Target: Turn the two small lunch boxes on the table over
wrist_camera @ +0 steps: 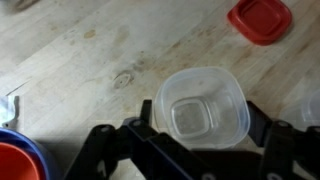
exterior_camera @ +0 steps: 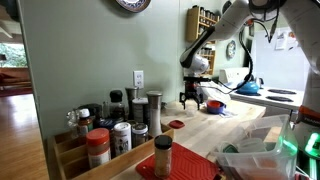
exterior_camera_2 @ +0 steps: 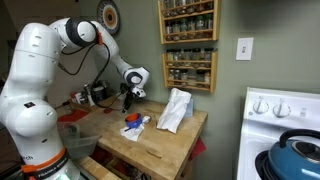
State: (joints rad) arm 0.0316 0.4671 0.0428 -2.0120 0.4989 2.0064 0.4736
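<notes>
the arm reaches out over the table (wrist_camera: 90, 60), a long pale wood top, and the gripper (wrist_camera: 200, 128) hangs low above it, pointing down. in the wrist view its two dark fingers (wrist_camera: 262, 125) are spread wide, one on either side of a small clear lunch box (wrist_camera: 203, 105) that sits flat on the wood. the box lies right between them. i cannot tell whether either finger touches its sides, and nothing is pinched. it is see-through with rounded corners and a smaller square showing in its middle; i cannot say which way up it faces.

beyond the box, well apart from it near the top right corner of that view, a red lid (wrist_camera: 260, 20) lies flat on the table. at the lower left corner is the rim of a blue bowl (wrist_camera: 25, 138) with something red inside it.

in an exterior view the gripper (exterior_camera_2: 128, 101) is just behind a small cluster of blue and red things around the middle of the table, and a white bag (exterior_camera_2: 175, 110) stands upright close beside them. a spice rack (exterior_camera_2: 188, 45) hangs on the wall behind, and a white stove (exterior_camera_2: 285, 105) with a blue kettle (exterior_camera_2: 295, 155) stands off the table's end. in an exterior view from the far end, a row of spice jars (exterior_camera: 120, 130) fills the foreground, with the gripper (exterior_camera: 190, 98) small behind them.
</notes>
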